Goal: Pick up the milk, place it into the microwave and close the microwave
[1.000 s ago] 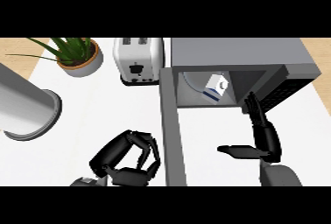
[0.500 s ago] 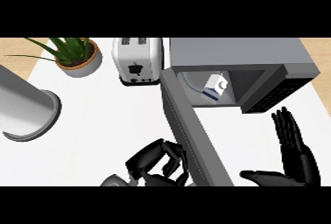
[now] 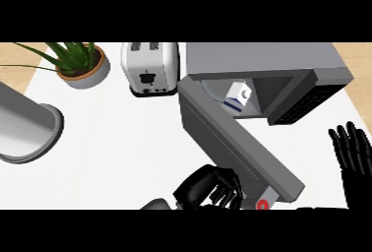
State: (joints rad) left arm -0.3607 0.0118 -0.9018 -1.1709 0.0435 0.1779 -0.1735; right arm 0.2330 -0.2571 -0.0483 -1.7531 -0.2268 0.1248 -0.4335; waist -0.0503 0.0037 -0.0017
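The milk carton, white with blue marks, stands inside the open grey microwave. The microwave door is hinged at the left and angles out toward the lower right, partly swung inward. My left hand sits at the bottom centre with fingers curled, pressed against the door's outer face near its free end. My right hand is at the right edge, fingers straight and pointing up, holding nothing.
A white toaster stands just left of the microwave. A potted green plant sits at the back left. A large grey cylindrical pot is at the left edge.
The microwave door has swung from straight out toward the right, narrowing the opening. My left hand moved right along with it. My right hand withdrew to the right edge and rose upright.
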